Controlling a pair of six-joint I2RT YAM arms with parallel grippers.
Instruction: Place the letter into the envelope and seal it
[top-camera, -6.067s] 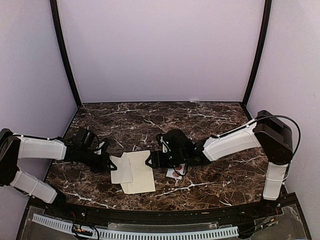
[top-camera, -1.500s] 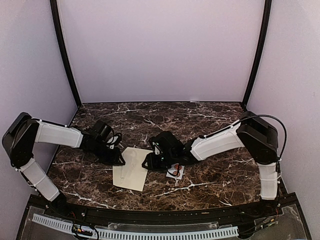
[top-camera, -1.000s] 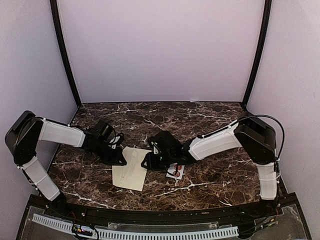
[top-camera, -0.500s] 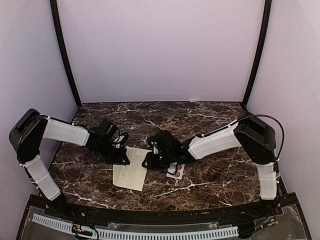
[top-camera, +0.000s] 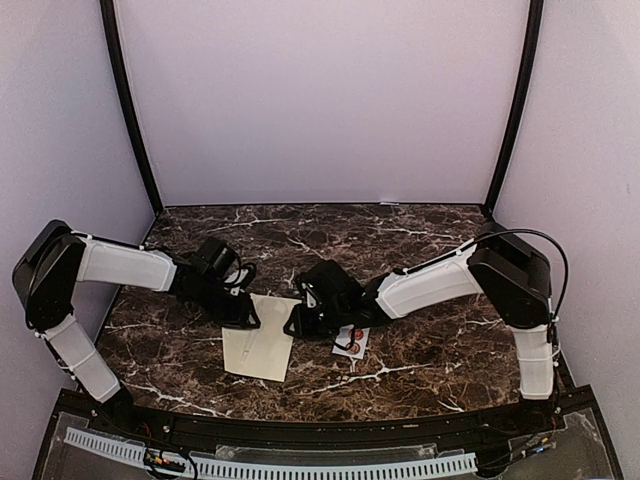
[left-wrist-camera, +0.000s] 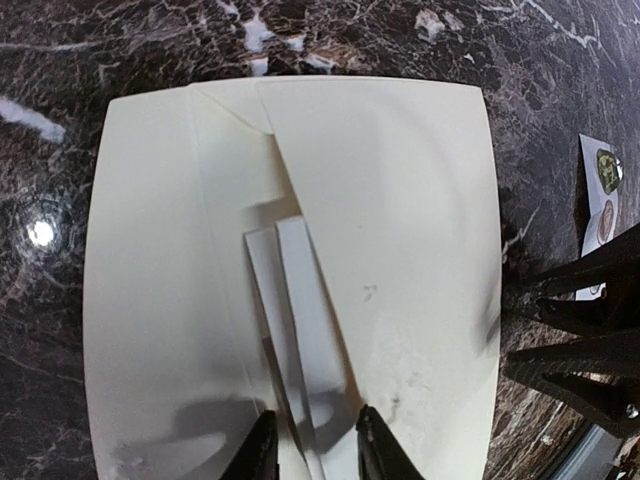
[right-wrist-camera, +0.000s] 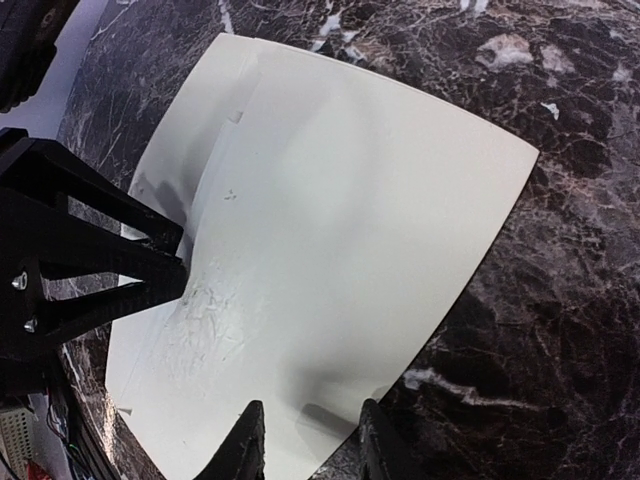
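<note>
The cream envelope (top-camera: 262, 338) lies flat on the marble table, between my two grippers. In the left wrist view the envelope (left-wrist-camera: 400, 230) fills the frame, and a narrow white strip of the letter (left-wrist-camera: 300, 290) shows along its middle. My left gripper (top-camera: 249, 315) is open, its fingertips low over the envelope's left part and straddling that strip (left-wrist-camera: 312, 455). My right gripper (top-camera: 296, 322) is open at the envelope's right edge, with its fingertips over the paper near that edge (right-wrist-camera: 305, 445). The rest of the letter is hidden.
A small white sticker strip with round dots (top-camera: 350, 342) lies just right of the envelope, under my right wrist, and shows in the left wrist view (left-wrist-camera: 598, 200). The table is dark marble (top-camera: 420, 240) with lilac walls at the back and sides.
My left gripper has moved right and onto the envelope. The sheet that stuck out on the left six seconds ago no longer shows there. The right gripper has moved a little left and down.
</note>
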